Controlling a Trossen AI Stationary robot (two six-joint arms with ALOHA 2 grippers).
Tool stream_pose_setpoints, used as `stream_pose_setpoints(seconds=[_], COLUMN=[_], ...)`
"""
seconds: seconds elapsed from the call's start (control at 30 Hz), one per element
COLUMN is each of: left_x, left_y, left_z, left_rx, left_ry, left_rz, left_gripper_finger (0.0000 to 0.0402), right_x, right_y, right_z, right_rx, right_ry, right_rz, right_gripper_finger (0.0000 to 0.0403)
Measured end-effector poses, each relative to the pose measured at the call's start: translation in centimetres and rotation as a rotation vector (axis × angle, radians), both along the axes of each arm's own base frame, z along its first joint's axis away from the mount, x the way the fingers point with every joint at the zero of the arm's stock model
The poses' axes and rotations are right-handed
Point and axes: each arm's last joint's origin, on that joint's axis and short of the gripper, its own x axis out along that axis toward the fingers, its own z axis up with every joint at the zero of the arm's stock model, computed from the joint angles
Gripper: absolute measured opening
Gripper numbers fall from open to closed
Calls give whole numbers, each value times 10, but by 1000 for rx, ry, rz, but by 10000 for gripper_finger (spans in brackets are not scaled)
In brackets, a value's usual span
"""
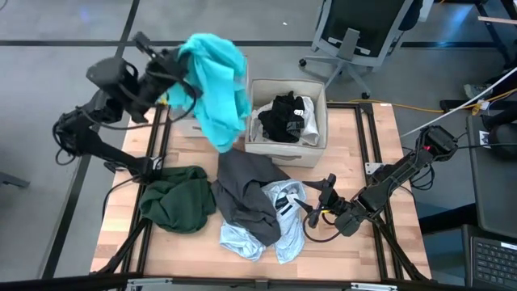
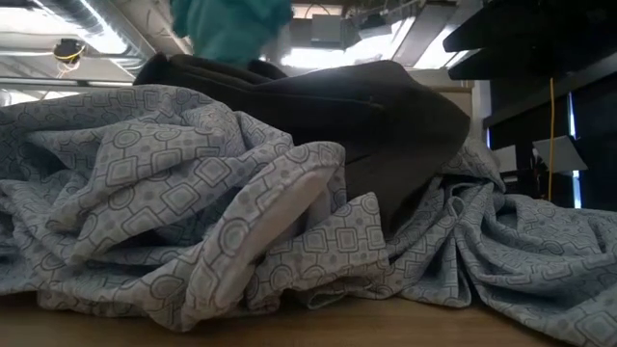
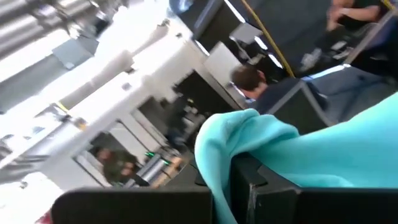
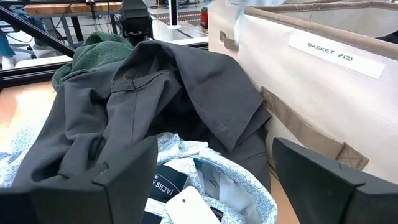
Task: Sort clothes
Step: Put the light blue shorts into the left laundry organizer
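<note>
Beige box [image 1: 317, 150] holds black clothes [image 1: 284, 115]; left fingers [image 3: 249, 180] pinch turquoise garment [image 1: 216, 77], right fingers [image 4: 317, 171] spread.

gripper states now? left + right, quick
Left gripper: shut on the turquoise garment, lifted above the table.
Right gripper: open, empty, raised beside the light blue garment.

arms [image 1: 105, 149]: dark, jointed | black cables | fingers [image 4: 93, 186]: black, blocky
</note>
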Motion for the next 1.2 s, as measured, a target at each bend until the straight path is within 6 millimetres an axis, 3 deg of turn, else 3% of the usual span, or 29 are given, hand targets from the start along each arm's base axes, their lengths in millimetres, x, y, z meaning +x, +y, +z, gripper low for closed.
stream_pose_setpoints(seconds=[0.4,0.6,0.87,1.2], left_x=[-20,-23,2,30], left_y=[49,80,129,159], left_z=[24,20,-21,-91], left_rx=[200,174,-65,-435], left_ry=[-110,-221,-79,242], left_rz=[204,167,224,271], left_gripper_finger=[5,5,5,5], right_x=[0,0,0,0], right_y=[0,0,0,0], right_z=[0,0,0,0], right_rx=[0,4,4,13], right_ry=[1,-1,-1,-3], right_rz=[0,-1,-1,-4], right_gripper_finger=[316,316,316,316])
